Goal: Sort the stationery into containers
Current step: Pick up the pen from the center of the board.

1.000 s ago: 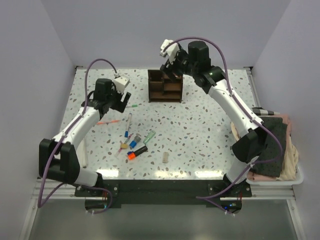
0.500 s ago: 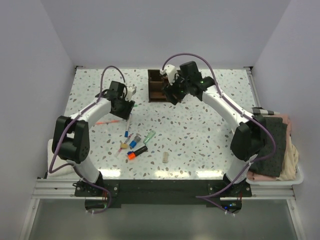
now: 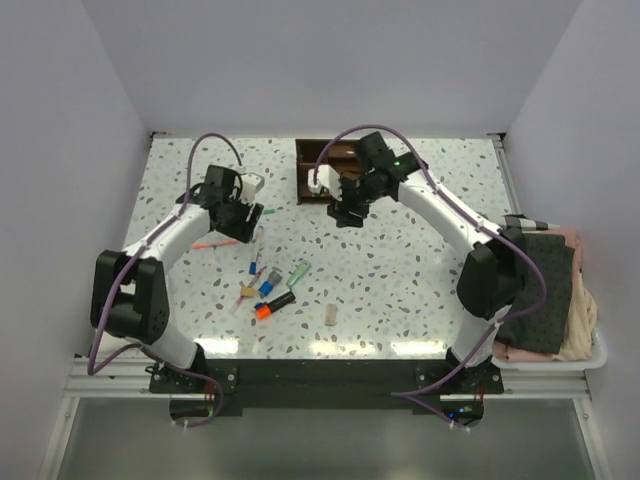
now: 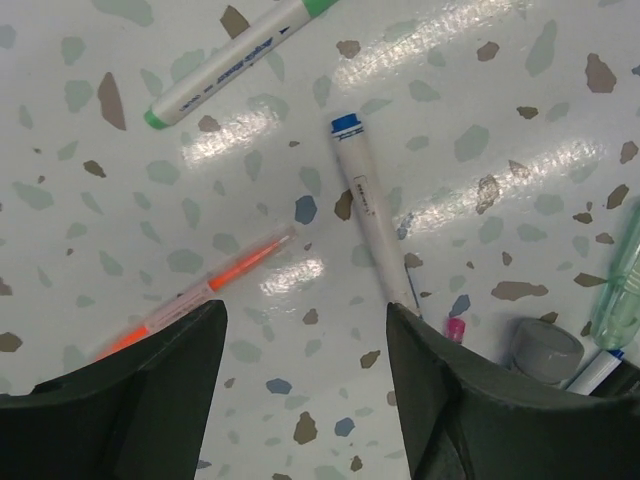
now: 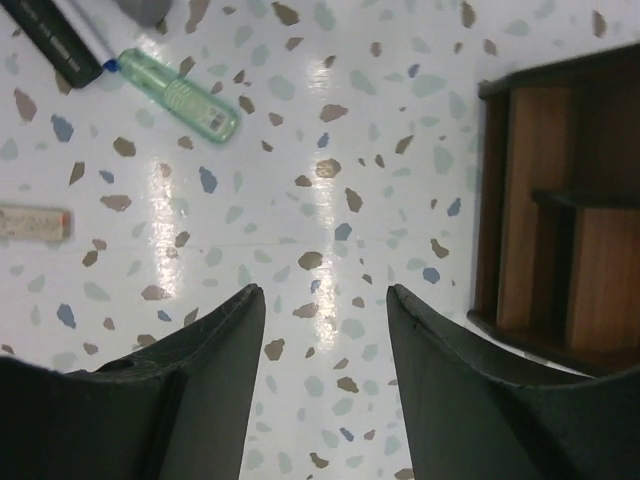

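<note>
The dark brown wooden organizer stands at the back middle, partly behind my right arm; it also shows in the right wrist view. My right gripper is open and empty over bare table just in front of it. My left gripper is open and empty over an orange pen and a white blue-capped pen. A green-tipped white pen lies beyond. The green marker, orange-and-black marker, tan eraser and small blue-capped pieces lie nearer.
A pile of dark and pink cloths sits at the table's right edge. A grey cap and a small pink piece lie by my left gripper's right finger. Walls close the table at the back and sides.
My right gripper has come down from above the organizer to hang well over the table in front of it. My left gripper has shifted slightly nearer, over the pens.
</note>
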Tool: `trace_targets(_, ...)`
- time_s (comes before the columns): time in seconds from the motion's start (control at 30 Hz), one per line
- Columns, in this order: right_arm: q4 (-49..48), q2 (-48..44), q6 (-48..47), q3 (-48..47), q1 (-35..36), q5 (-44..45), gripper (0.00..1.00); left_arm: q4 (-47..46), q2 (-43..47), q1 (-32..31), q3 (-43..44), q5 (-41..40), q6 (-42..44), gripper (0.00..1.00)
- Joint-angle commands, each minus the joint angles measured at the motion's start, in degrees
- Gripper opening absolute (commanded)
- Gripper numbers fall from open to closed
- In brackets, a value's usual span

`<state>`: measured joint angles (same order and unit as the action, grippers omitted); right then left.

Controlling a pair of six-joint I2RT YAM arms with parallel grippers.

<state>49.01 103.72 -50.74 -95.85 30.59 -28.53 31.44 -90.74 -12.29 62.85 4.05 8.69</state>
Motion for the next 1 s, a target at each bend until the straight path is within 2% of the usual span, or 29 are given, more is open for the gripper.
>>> trace_targets(0.0,7.8,3.2,-19.2,-2.0,3.9,-3.5,0.57,-1.5,4.7,4.2,-0.6,-0.7,4.3,0.72)
trace_targets(0.13,7.1,6.9,-29.3,-2.1,8.2,-1.1,0.6,-3.2,6.4,11.7,-0.9,-0.6,2.5,0.74)
trace_targets(0.33,3.2,11.1,-36.6,-1.0,11.5,-1.0,0.68,-5.2,8.7,16.5,-2.2,0.0,-1.8,0.75)
trace_targets(0.43,0.8,13.1,-38.6,-0.5,12.5,0.1,0.68,-3.6,10.6,17.3,-2.9,1.3,-1.9,0.75)
trace_targets(0.53,1.0,14.8,-36.3,-2.6,13.0,-1.1,0.67,-0.4,12.1,17.3,-4.0,3.8,1.3,0.75)
trace_targets(0.7,-1.7,15.7,-29.7,-5.5,15.4,-5.4,0.63,0.1,16.2,17.3,-8.7,2.5,3.9,0.76)
trace_targets(0.87,-8.0,15.2,-24.1,-4.3,19.3,-5.4,0.63,-2.6,17.4,17.5,-10.6,1.0,2.0,0.76)
trace_targets(0.97,-8.1,15.2,-23.0,-5.1,21.4,-3.9,0.63,-2.5,17.1,18.0,-10.2,0.8,-1.2,0.77)
